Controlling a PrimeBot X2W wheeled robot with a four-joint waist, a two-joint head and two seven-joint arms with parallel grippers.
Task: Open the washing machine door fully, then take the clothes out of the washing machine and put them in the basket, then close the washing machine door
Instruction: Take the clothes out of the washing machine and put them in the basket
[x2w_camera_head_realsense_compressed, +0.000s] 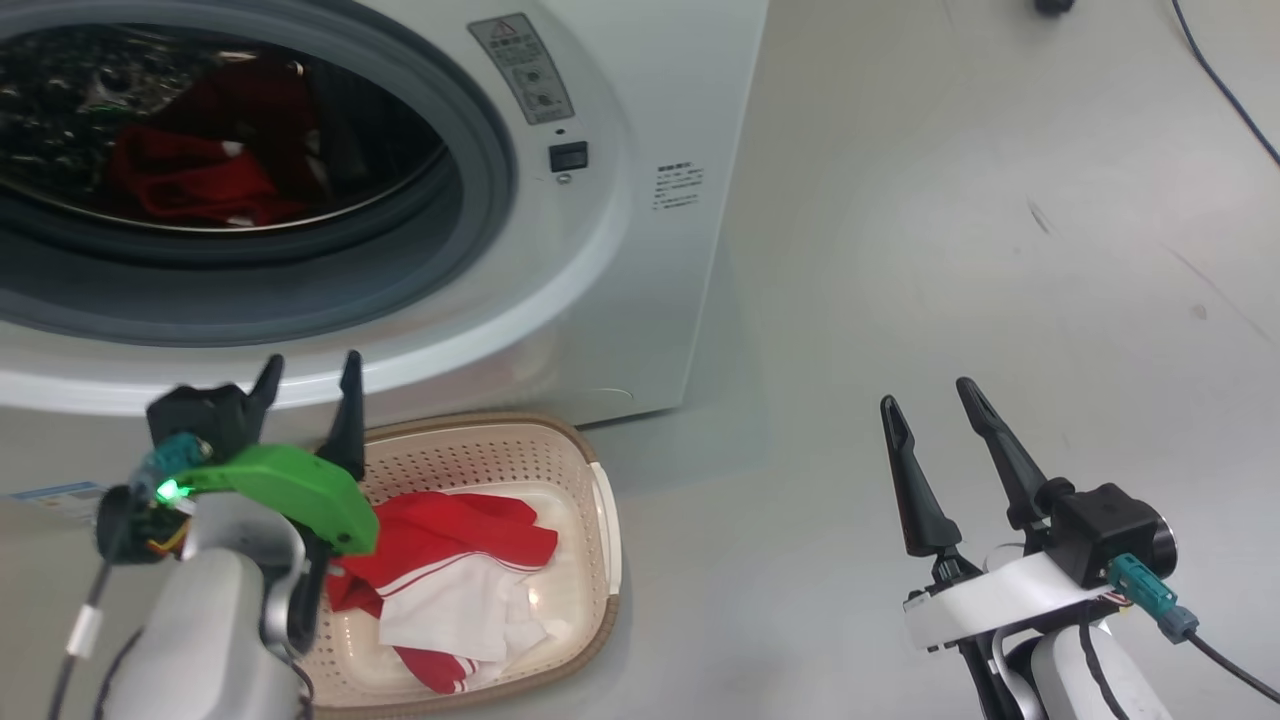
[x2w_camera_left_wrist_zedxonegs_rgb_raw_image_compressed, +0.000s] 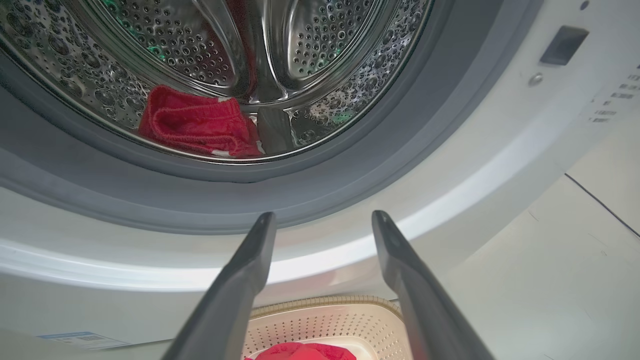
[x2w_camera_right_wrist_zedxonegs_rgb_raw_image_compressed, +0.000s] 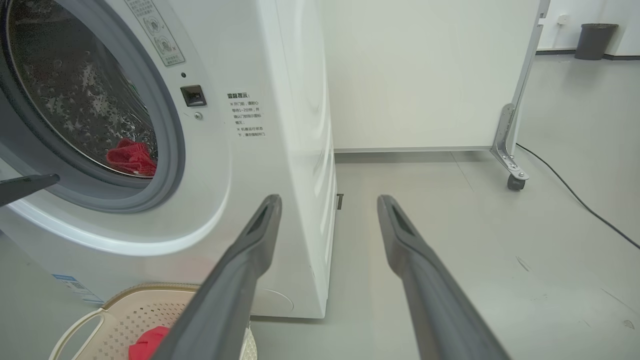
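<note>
Your left gripper (x2w_camera_head_realsense_compressed: 311, 360), lower left, stands open and empty by the basket (x2w_camera_head_realsense_compressed: 603, 520), right gripper (x2w_camera_head_realsense_compressed: 927, 392) open too; reach deep into the upper-left drum (x2w_camera_head_realsense_compressed: 60, 90) and pinch the clothes (x2w_camera_head_realsense_compressed: 195, 185) by a thick fold.

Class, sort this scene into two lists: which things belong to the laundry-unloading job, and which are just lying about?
Belonging to the job: washing machine; red garment in its drum; basket; clothes already in it; open left hand; open right hand.

Just lying about: black cable on the floor; wheeled white partition; dark bin.
</note>
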